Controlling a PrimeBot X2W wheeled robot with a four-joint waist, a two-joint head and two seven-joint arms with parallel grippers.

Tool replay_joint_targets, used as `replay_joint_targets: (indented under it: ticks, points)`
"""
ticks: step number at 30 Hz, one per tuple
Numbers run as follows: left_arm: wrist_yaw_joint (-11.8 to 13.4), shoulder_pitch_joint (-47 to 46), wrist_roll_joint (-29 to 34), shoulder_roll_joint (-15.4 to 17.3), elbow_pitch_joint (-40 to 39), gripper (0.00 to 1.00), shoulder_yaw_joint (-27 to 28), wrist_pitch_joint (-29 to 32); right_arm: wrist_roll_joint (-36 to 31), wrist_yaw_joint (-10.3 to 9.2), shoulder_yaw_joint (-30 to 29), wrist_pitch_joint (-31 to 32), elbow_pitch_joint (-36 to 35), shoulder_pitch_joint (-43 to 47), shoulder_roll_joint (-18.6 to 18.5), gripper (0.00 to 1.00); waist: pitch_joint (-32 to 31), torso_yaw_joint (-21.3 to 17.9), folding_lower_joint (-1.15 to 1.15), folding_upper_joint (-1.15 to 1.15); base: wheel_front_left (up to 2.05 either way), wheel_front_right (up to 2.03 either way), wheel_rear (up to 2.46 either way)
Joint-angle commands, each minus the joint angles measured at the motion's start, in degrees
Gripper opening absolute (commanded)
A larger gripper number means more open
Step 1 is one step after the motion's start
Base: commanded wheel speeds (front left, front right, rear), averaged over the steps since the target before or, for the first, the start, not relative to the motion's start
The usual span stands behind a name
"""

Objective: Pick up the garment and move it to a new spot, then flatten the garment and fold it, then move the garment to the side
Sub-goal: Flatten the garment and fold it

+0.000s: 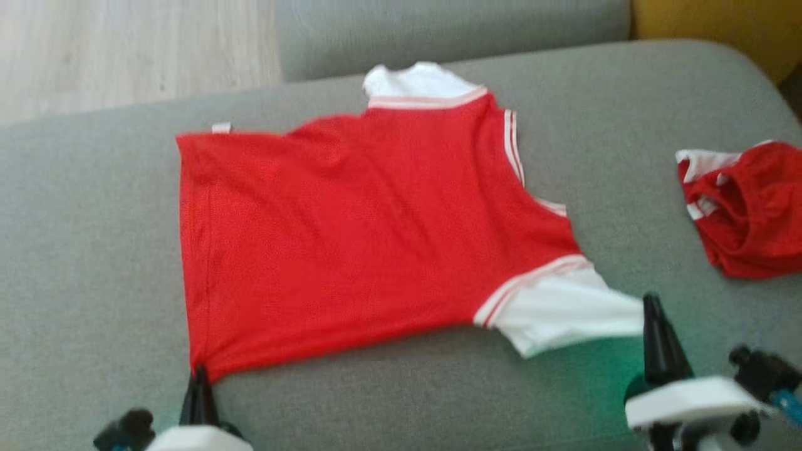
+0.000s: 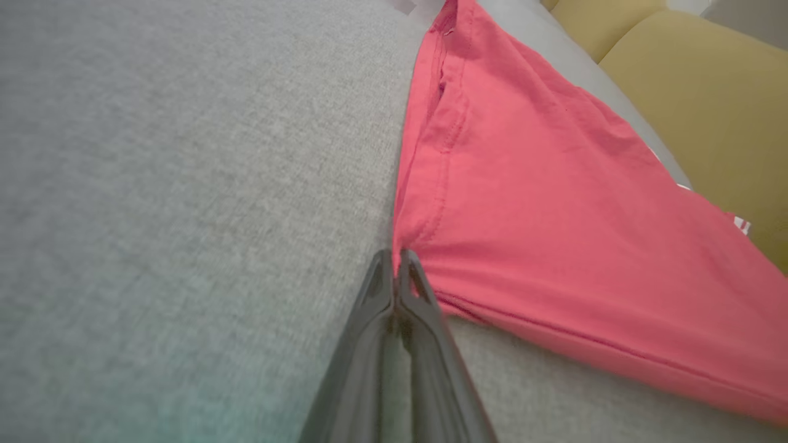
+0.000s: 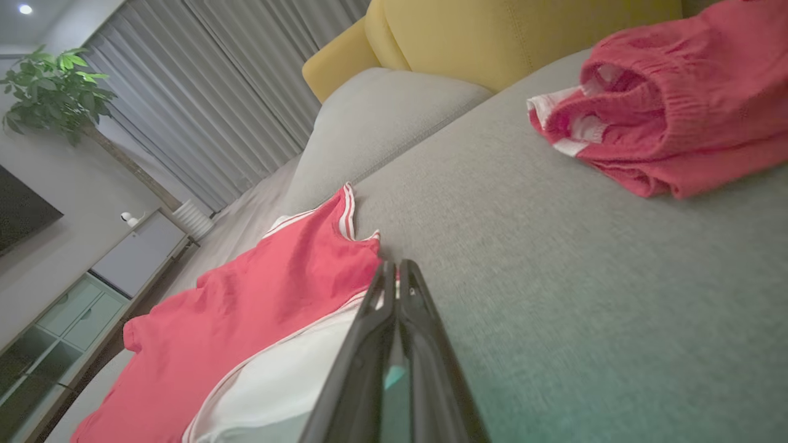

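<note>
Left gripper [image 1: 200, 378] sits at the bottom of the head view, its fingers pressed together with the tips right at the near hem corner [image 1: 212, 363] of the garment [image 1: 376, 225]. The left wrist view shows those tips [image 2: 394, 255] touching the corner, but I cannot tell whether any cloth is caught between them. Right gripper [image 1: 652, 305] is also pressed together, tip against the end of the near white sleeve [image 1: 564, 310]; a sliver of cloth may sit between the fingers in its wrist view [image 3: 397, 269], too small to call. The garment, a red shirt with white sleeves, lies spread nearly flat in the middle of the grey cushion [image 1: 94, 250], far sleeve [image 1: 420, 80] tucked at the back edge. Second red garment [image 1: 745, 213] is bunched up off to the right, well apart (not the one being worked). Step looks like flattening, nearly done. Next move probably calls for a sure pinch on sleeve and hem, then carrying that side across the body for the first fold without dragging the rest.
</note>
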Motion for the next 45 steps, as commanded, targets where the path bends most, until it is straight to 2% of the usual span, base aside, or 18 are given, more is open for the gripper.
replay_joint_targets:
  ticks: [1, 8, 16, 24, 36, 37, 38, 39, 40, 43, 45]
  points:
    - [0.0, 0.4, -1.1, 0.7, -1.5, 0.0, 1.4, -0.3, 0.5, 0.2, 1.2, -0.4, -1.6, -0.2, -1.0, 0.0, -1.9, 0.5, 0.01, 0.0, 0.0, 0.0, 0.0]
    - [0.4, 3.3, -1.8, 0.7, -6.8, 0.0, -0.4, -0.3, 2.1, 0.2, 1.9, -0.2, -4.2, 1.1, -1.1, 0.0, -2.6, 1.5, 0.01, 0.0, 0.0, 0.0, 0.0]
    - [0.9, -3.5, -5.1, 0.7, -10.2, 0.0, -3.4, -0.3, 0.2, 0.2, 2.6, 0.8, -3.6, -9.2, -0.5, 0.0, 1.6, 3.2, 0.01, 0.0, 0.0, 0.0, 0.0]
    - [2.3, -11.6, -6.9, 0.7, -9.9, 0.0, -5.4, -0.3, -3.8, 0.2, 3.3, 1.5, 4.5, -22.5, -1.4, 0.0, 6.8, 4.8, 0.01, 0.0, 0.0, 0.0, 0.0]
    - [5.9, -19.9, -9.2, 0.7, -5.7, 0.0, -6.8, -0.3, -6.5, 0.2, 0.1, 0.1, 21.1, -36.9, 0.5, 0.0, 11.8, 6.2, 0.01, 0.0, 0.0, 0.0, 0.0]
    - [6.2, -20.2, -9.1, 0.7, -5.4, 0.0, -6.9, -0.3, -6.8, 0.2, -0.2, 0.0, 22.3, -37.8, 0.6, 0.1, 11.9, 6.3, 0.01, 0.0, 0.0, 0.0, 0.0]
    - [6.7, -20.4, -8.8, 0.7, -5.4, 0.0, -6.6, -0.3, -7.0, 0.2, -0.4, -0.1, 23.3, -38.5, 0.8, 0.76, 11.9, 6.4, 0.01, 0.0, 0.0, 0.0, 0.0]
    - [7.3, -20.6, -8.3, 0.7, -5.7, 0.47, -6.1, -0.3, -7.4, 0.2, -0.7, -0.2, 24.2, -39.0, 1.0, 1.0, 11.8, 6.4, 0.01, 0.0, 0.0, 0.0, 0.0]
    - [7.8, -20.5, -8.2, 0.7, -6.0, 1.0, -5.4, -0.3, -8.1, 0.2, -0.9, -0.3, 24.9, -39.4, 1.0, 1.0, 11.8, 6.4, 0.01, 0.0, 0.0, 0.0, 0.0]
    - [9.3, -19.5, -5.5, 0.7, -8.4, 1.0, -2.7, -0.3, -14.2, 0.2, -3.3, -0.3, 21.0, -39.2, -0.3, 1.0, 11.4, 6.4, 0.01, 0.0, 0.0, 0.0, 0.0]
    - [10.3, -17.9, -0.5, 0.7, -11.4, 1.0, -1.2, -0.3, -18.3, 0.2, -6.2, -0.3, 16.6, -36.7, 0.4, 1.0, 10.8, 6.5, 0.01, 0.0, 0.0, 0.0, 0.0]
